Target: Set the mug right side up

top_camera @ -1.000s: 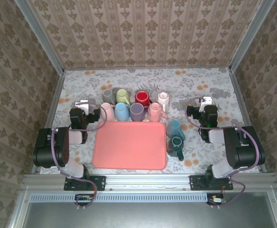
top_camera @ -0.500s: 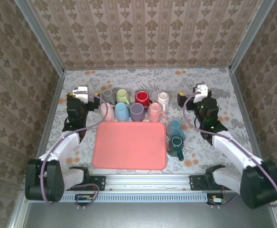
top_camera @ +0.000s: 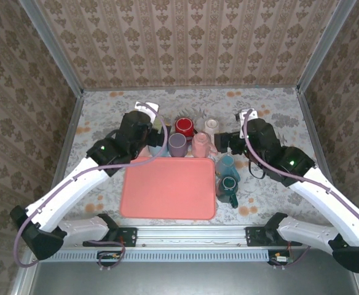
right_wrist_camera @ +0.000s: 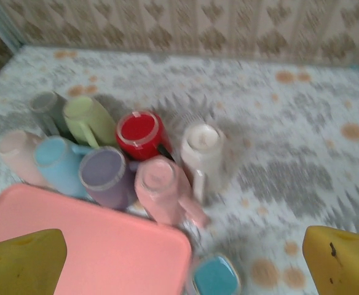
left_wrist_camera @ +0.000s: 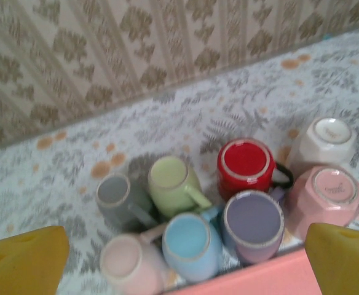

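Floral worktop (top_camera: 278,104) carries the upside-down pale pink ceramic mug (left_wrist_camera: 332,187) among other mugs (left_wrist_camera: 252,222) just behind a salmon plastic tray (top_camera: 167,187), while left tool (left_wrist_camera: 182,261) and right tool (right_wrist_camera: 182,261) hover wide and empty, seemingly on approach, so one must next descend around it.

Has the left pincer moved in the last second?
Yes: the left pincer swung rightward and farther back, from beside the tray to the mug cluster.

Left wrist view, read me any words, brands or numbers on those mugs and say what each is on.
White mug, upturned base: small printed mark, too blurred to read.
Pink faceted mug, upturned base: small printed mark, too blurred to read.
Nothing else carries lettering that I can make out.
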Controlling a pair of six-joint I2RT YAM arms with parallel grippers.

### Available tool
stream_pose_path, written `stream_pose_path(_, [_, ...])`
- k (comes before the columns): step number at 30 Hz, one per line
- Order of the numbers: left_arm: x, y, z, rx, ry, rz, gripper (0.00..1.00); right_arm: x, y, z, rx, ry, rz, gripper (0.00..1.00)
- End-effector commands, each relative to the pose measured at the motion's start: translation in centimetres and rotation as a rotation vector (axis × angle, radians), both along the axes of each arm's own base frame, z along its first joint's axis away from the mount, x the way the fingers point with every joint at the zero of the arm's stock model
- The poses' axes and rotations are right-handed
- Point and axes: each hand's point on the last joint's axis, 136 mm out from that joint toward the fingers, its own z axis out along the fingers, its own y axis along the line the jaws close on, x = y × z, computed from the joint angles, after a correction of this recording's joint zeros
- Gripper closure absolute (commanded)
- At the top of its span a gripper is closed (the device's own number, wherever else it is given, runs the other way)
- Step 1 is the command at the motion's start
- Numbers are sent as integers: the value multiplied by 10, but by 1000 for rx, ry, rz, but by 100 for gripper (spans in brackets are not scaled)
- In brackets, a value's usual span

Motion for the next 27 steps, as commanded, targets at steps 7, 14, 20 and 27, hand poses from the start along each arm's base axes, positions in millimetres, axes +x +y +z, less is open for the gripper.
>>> stream_pose_path(7, [-58,29,-53,-119,375,56,0,-67,-30,-62,-6,405,-23,0])
stream_pose_path(14, [-78,12,-77,-147,470,3,0,-97,-26,-111,-52,631,32,0])
stream_pose_path(20, [-86,1,-87,-159,473,-61,0,-96,-23,-108,-81,590,55,0])
stream_pose_path(27, [-92,-26,-54,-332,504,-111,0,-98,-21,-105,-31,581,33,0])
